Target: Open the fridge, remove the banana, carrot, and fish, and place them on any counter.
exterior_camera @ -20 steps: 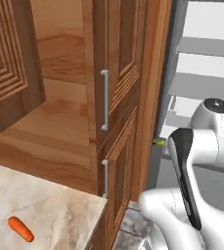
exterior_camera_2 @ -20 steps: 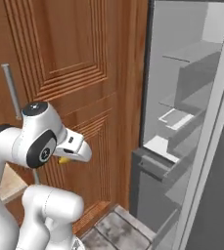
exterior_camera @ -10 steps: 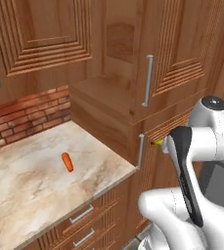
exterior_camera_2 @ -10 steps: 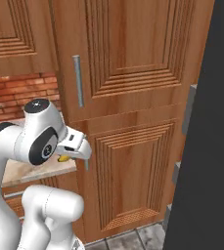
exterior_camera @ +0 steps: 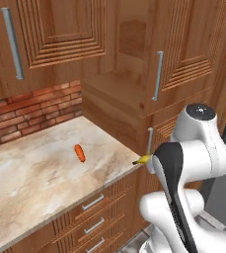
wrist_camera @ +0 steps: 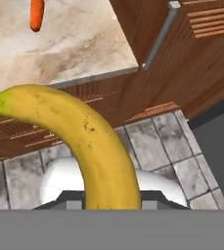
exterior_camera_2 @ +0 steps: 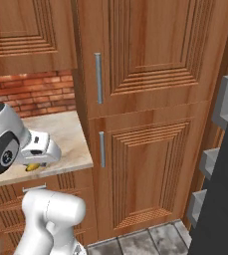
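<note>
My gripper (exterior_camera_2: 34, 165) is shut on the yellow banana (wrist_camera: 91, 134), which curves up across the hand view. The banana's tip (exterior_camera: 142, 159) pokes out beside my arm, just off the corner of the beige marbled counter (exterior_camera: 33, 175). The orange carrot (exterior_camera: 79, 152) lies on that counter, and in the hand view the carrot (wrist_camera: 36, 14) sits beyond the banana's end. The fridge door (exterior_camera_2: 220, 194), dark with grey bins, stands open at the right edge. The fish is out of view.
Tall wooden cabinets (exterior_camera_2: 150, 114) with grey handles rise right of the counter. Upper cabinets (exterior_camera: 60, 29) hang over a red brick backsplash (exterior_camera: 33, 113). Wooden drawers (exterior_camera: 92, 217) run under the counter. A grey tiled floor (wrist_camera: 162, 141) lies below.
The base has turned away from the open fridge toward the counter, so the whole scene shifted. The banana stays held in the shut gripper.
</note>
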Controlling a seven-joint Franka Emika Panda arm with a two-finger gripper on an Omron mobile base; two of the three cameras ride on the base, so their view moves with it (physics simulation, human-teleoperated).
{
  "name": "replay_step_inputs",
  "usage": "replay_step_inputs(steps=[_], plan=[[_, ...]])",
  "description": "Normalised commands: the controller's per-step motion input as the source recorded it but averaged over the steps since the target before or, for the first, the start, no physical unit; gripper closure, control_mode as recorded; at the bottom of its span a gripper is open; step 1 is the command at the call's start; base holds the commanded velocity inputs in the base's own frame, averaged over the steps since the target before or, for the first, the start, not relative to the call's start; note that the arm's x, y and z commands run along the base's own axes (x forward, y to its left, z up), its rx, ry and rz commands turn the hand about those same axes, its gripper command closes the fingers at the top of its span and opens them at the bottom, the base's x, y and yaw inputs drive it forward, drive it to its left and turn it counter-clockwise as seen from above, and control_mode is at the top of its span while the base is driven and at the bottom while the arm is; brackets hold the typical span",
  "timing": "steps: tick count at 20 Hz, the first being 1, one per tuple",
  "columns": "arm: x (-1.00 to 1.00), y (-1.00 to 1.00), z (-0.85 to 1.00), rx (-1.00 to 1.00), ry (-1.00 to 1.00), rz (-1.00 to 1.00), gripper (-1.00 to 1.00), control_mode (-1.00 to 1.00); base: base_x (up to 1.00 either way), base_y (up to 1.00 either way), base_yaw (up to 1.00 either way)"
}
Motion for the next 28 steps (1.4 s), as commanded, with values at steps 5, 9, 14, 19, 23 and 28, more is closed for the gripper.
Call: replay_step_inputs(steps=[5, 9, 14, 19, 23, 28], plan=[[0.19, 1.0, -0.05, -0.09, -0.01, 0.21, 1.0, -1.0, 0.0, 0.0, 0.0], [0.88, 1.0, -0.07, -0.03, 0.0, 0.14, 1.0, -1.0, 0.0, 0.0, 0.0], [1.0, 0.99, -0.33, 0.0, 0.01, 0.06, 1.0, -1.0, 0.0, 0.0, 0.0], [1.0, 0.86, -0.83, 0.0, 0.01, 0.03, 1.0, -1.0, 0.0, 0.0, 0.0], [1.0, 0.75, -0.94, 0.0, 0.01, 0.0, 1.0, -1.0, 0.0, 0.0, 0.0], [1.0, 0.58, -0.61, 0.01, 0.0, 0.0, 1.0, -1.0, 0.0, 0.0, 0.0]])
